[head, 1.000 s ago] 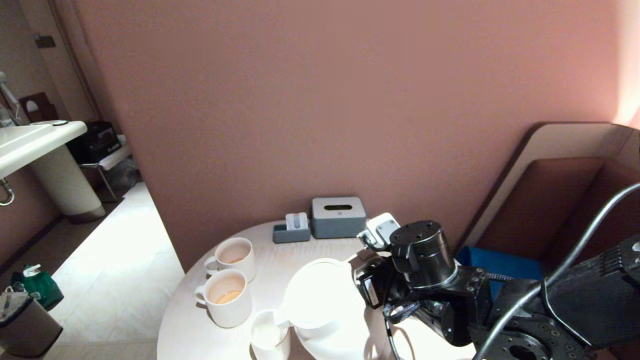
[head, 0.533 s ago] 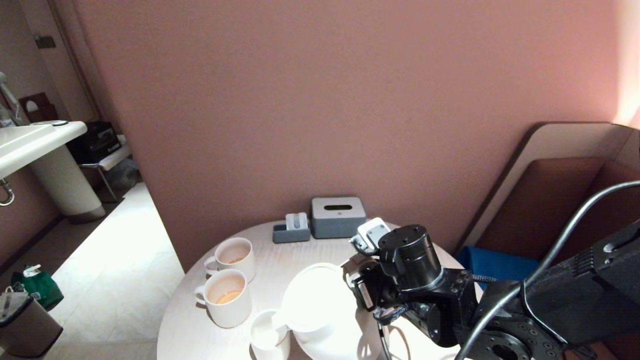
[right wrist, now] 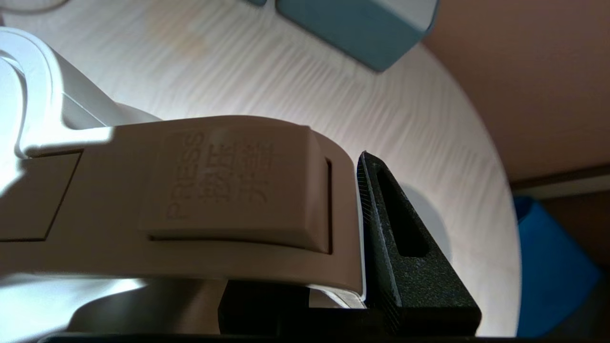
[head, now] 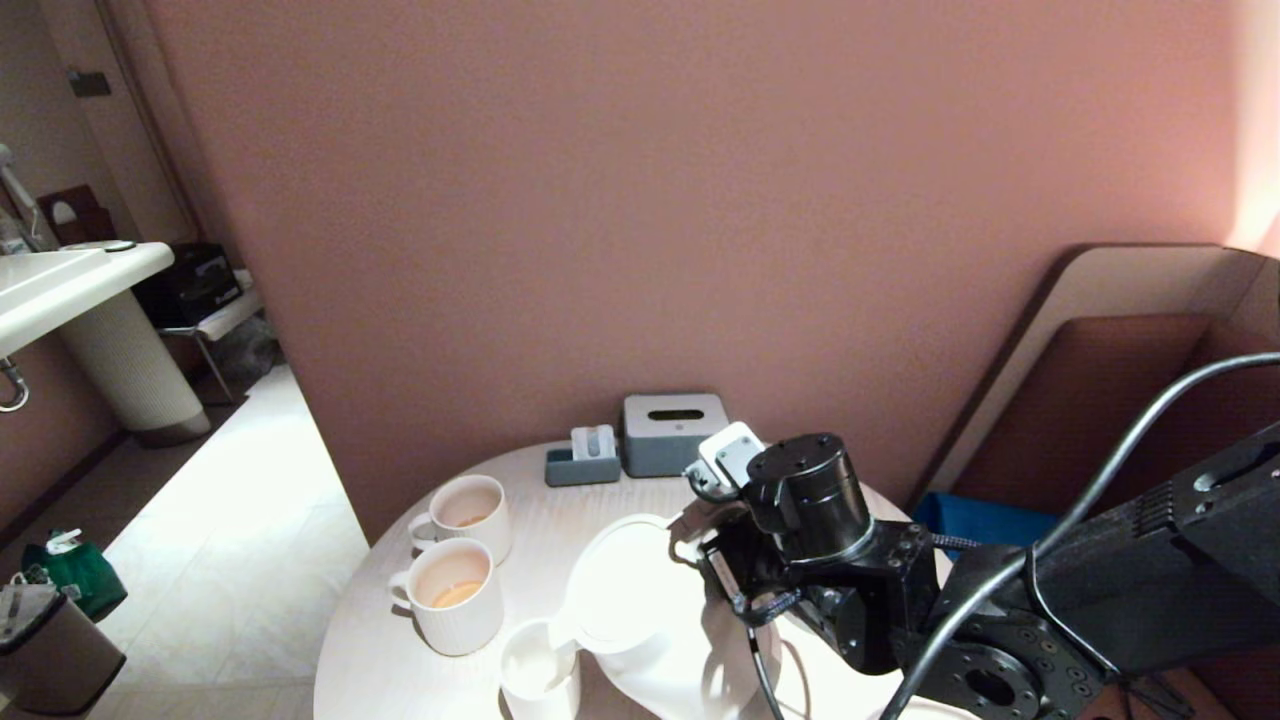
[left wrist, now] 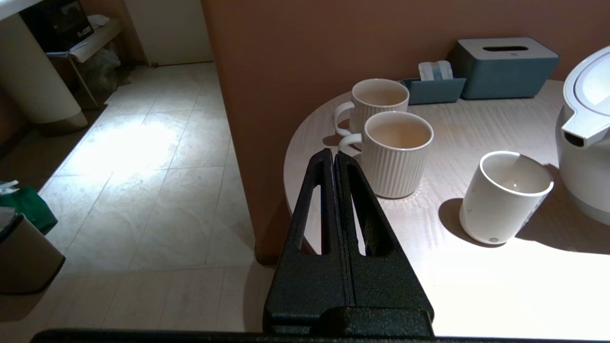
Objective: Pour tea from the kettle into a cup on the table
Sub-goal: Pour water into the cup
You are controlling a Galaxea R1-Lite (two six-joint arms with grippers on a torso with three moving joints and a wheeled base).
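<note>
- Kettle (head: 625, 585) is held tilted above the table (head: 380, 660) before you, and its spout (left wrist: 584, 133) is leaning over the small white cup (left wrist: 506, 196), just beside it.
- Your right gripper (right wrist: 343, 238) is clamping the kettle handle (right wrist: 190, 200); one black finger (right wrist: 400, 247) is pressing against its side.
- Your left gripper (left wrist: 334, 164) is hanging off the table edge with its fingers pressed together, holding nothing.
- Two ribbed mugs (head: 455, 595) are standing near the cup, each holding a little tea (head: 458, 594).

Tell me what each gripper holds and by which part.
Right gripper is shut on the kettle by its handle. Left gripper is shut and holds nothing.
</note>
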